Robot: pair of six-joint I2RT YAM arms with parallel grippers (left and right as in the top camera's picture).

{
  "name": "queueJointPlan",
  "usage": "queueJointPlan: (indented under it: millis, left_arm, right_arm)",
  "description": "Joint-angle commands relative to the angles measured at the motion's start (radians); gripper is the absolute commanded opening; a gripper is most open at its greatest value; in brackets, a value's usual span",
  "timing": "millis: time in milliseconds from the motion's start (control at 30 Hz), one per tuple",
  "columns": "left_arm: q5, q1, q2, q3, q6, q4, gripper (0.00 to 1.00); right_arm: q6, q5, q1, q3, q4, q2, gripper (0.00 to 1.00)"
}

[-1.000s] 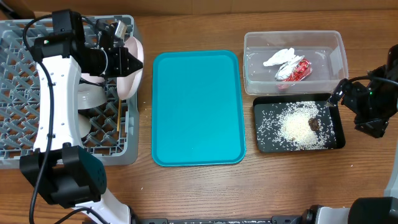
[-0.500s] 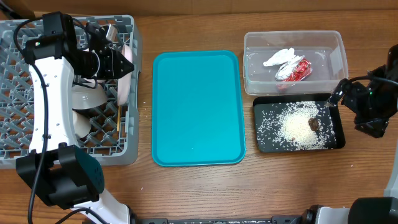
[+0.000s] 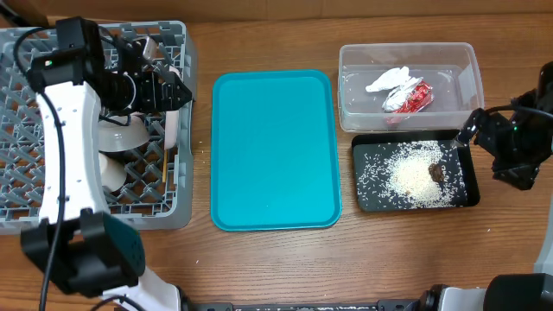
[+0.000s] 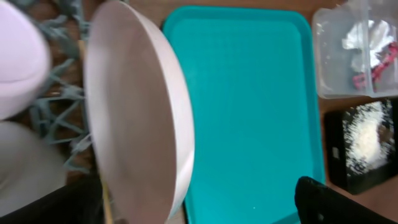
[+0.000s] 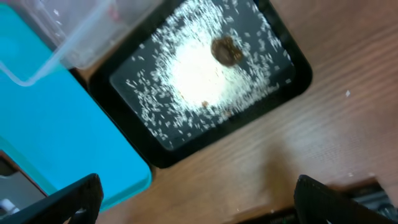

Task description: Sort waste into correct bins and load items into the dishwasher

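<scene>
Glossy round plate (image 4: pixel 134 112) on edge in grey lattice rack (image 3: pixel 22 112) — left tool (image 4: pixel 193 202), right tool (image 5: pixel 199 193) gaping, empty.

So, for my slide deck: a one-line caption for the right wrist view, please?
Open right pincer hovering over the black tray of scattered rice and a brown food lump.

Overhead we lose much of the contents of the dish rack (image 3: pixel 26 181) under the left arm (image 3: pixel 69 147). In the left wrist view we get the plate (image 4: pixel 134 112) blurred and cut off below, and the clear tub (image 4: pixel 348 56) cropped at right.
</scene>
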Motion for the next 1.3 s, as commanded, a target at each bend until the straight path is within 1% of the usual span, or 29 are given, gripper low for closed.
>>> queueJointPlan:
  millis: [0,133,300,467,533,667,800,933,1033,1167,1233,1267]
  left_arm:
    - [-0.149,-0.03,-0.129,-0.001,-0.05,-0.018,1.0]
    - [-0.291,-0.078,-0.191,-0.002,-0.074,-0.079,1.0]
    - [-0.459,-0.158,-0.237,-0.002,-0.173,-0.129,1.0]
    - [-0.489,-0.224,-0.247,-0.002,-0.224,-0.181,1.0]
    - [-0.49,-0.233,-0.247,-0.005,-0.236,-0.211,1.0]
    - [-0.489,-0.236,-0.248,-0.005,-0.239,-0.281,1.0]
    - [-0.478,-0.236,-0.282,-0.032,-0.24,-0.303,1.0]
    - [-0.478,-0.236,-0.385,-0.135,-0.247,-0.252,1.0]
    - [-0.479,-0.236,-0.516,-0.269,-0.253,-0.172,1.0]
    - [-0.479,-0.236,-0.722,-0.451,-0.254,-0.052,1.0]
    - [-0.478,-0.236,-0.856,-0.552,-0.257,0.003,1.0]
    - [-0.478,-0.236,-0.896,-0.58,-0.259,0.016,1.0]
  right_arm:
    - [0.0,-0.036,0.049,0.013,0.056,-0.043,1.0]
    - [0.0,-0.033,0.164,0.013,0.161,-0.06,1.0]
    - [0.0,0.031,0.32,0.013,0.354,-0.058,1.0]
    - [-0.002,0.086,0.403,0.013,0.5,-0.058,1.0]
    - [-0.01,0.093,0.407,0.013,0.502,-0.058,1.0]
    - [-0.016,0.12,0.405,0.013,0.427,-0.058,1.0]
    - [-0.016,0.145,0.406,0.013,0.372,-0.061,1.0]
    - [-0.028,0.145,0.406,-0.01,0.364,-0.079,1.0]
    - [-0.029,0.144,0.407,-0.077,0.392,-0.132,1.0]
    - [-0.064,0.144,0.407,-0.203,0.457,-0.255,1.0]
    - [-0.09,0.145,0.407,-0.294,0.506,-0.364,1.0]
    - [-0.093,0.146,0.407,-0.319,0.518,-0.398,1.0]
